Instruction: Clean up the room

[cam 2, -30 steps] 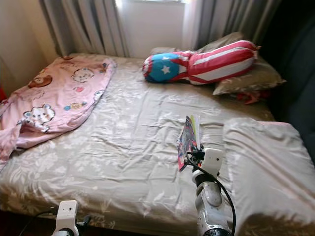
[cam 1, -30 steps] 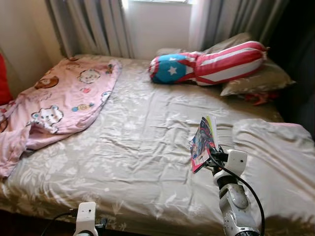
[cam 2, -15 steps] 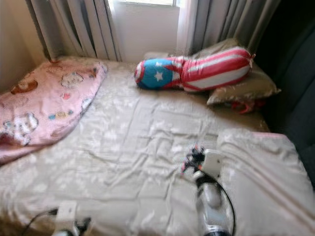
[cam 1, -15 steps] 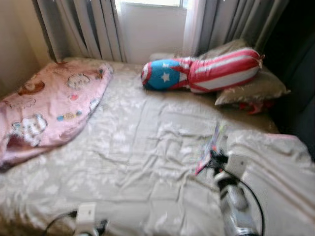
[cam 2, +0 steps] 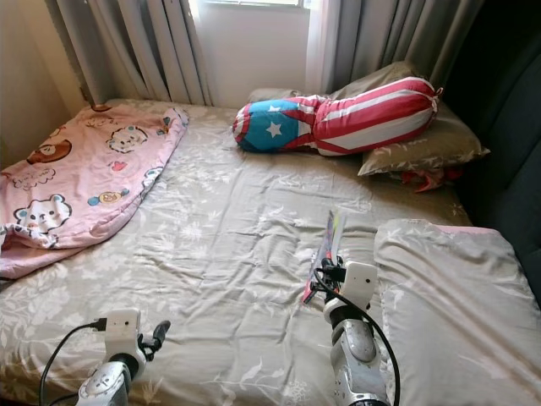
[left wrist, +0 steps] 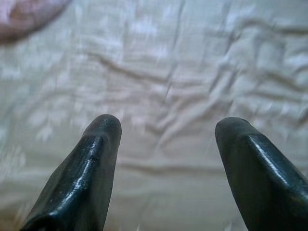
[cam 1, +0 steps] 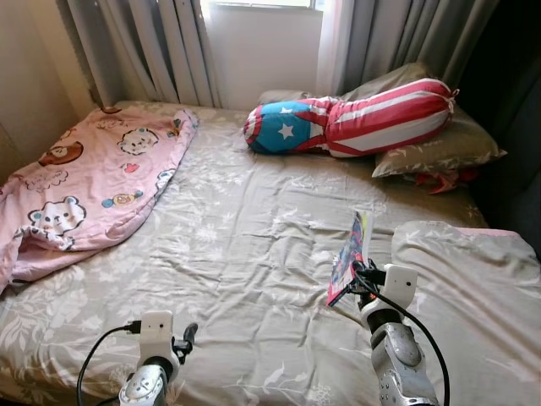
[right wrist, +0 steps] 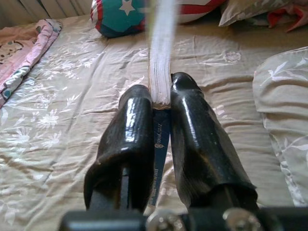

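- book (cam 1: 350, 258) is gripped edge-on in the closed right claw (right wrist: 161, 103), long axis upright above the bed (cam 1: 245, 228).
- left claw (left wrist: 166, 159) is held wide apart, empty.

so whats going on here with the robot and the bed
The robot stands at the side of a bed and holds a thin colourful book upright above the sheet, the right gripper shut on its edge. The left gripper hovers low over the sheet with its fingers open and nothing between them. A pink blanket lies crumpled on the left side, and a striped bolster rests against the pillows at the head.
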Controlling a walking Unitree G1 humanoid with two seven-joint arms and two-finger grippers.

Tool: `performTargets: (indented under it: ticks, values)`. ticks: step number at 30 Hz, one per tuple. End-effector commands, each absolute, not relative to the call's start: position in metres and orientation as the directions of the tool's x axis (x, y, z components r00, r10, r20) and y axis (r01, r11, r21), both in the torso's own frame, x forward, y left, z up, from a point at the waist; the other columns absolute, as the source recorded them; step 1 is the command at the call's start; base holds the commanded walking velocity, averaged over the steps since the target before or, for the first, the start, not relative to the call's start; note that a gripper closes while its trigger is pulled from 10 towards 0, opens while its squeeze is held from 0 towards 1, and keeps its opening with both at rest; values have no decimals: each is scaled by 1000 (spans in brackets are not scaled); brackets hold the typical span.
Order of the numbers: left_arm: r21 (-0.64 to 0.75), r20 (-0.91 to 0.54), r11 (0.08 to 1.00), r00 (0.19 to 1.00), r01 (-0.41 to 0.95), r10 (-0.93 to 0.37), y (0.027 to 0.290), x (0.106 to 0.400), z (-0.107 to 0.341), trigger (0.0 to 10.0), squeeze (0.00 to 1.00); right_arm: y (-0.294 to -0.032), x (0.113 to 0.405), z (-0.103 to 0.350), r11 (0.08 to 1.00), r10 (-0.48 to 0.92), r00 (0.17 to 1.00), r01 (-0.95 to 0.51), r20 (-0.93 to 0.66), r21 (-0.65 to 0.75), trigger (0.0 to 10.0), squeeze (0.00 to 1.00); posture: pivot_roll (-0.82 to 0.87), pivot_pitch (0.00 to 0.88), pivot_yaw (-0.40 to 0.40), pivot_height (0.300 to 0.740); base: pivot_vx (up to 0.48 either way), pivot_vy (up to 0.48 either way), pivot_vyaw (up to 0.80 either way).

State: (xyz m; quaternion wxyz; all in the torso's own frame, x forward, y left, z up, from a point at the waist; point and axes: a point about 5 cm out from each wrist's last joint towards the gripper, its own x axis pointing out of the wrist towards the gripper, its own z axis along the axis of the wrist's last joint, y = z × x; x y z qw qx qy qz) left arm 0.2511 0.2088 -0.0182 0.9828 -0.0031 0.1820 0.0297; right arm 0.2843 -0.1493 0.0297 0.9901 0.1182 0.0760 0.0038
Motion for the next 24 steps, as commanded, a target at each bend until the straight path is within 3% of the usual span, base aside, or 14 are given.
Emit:
performTargets:
  ticks: [1, 9, 24]
  values:
    - [-3, -324, 997, 943, -76, 71, 211, 250, -15, 10000, 0, -147, 290, 40, 974, 37, 995, -14, -96, 228, 10000, 0, 27, 0, -18, 729, 0, 0, 0]
    - [-1, -124, 994, 986, -112, 111, 214, 263, 17, 10000, 0, -149, 287, 39, 974, 34, 995, -12, -93, 228, 10000, 0, 15, 0, -10, 729, 0, 0, 0]
    - [7, -114, 996, 989, -93, 94, 206, 262, 21, 10000, 0, -143, 294, 43, 975, 62, 992, -37, -106, 217, 10000, 0, 13, 0, -8, 719, 0, 0, 0]
